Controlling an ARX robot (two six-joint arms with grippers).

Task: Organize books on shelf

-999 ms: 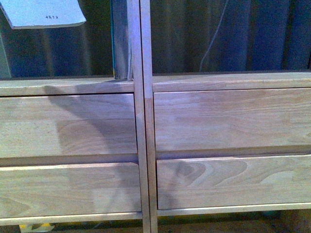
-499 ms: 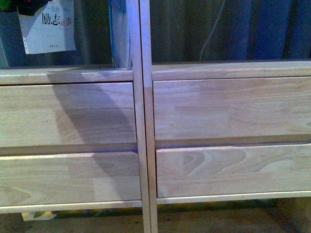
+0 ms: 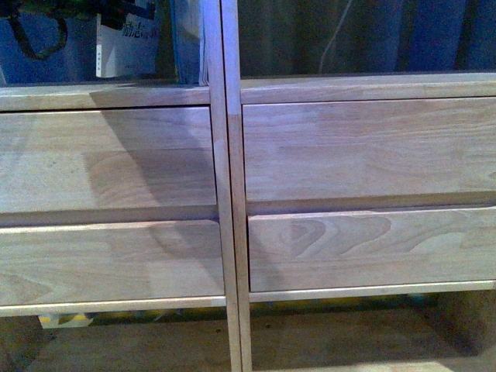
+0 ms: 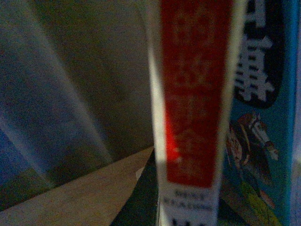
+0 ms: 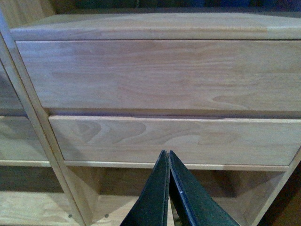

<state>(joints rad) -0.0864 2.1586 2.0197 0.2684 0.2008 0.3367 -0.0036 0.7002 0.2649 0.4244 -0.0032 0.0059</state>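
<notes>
in the shelf (image 3: 349,87), white book (image 3: 124,50) seemingly clamped by left gripper (image 3: 116,14), teal book (image 3: 188,43) beside, right gripper (image 5: 167,157) together

In the front view the top edge cuts off the white book (image 3: 124,50), the teal book (image 3: 188,43) and the dark left gripper (image 3: 116,12), so its grip cannot be told. In the left wrist view the red spine (image 4: 197,94) is blurred, but its characters readable.

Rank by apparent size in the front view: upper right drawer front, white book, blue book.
1. upper right drawer front
2. white book
3. blue book, close to the white one; both partly hidden
</notes>
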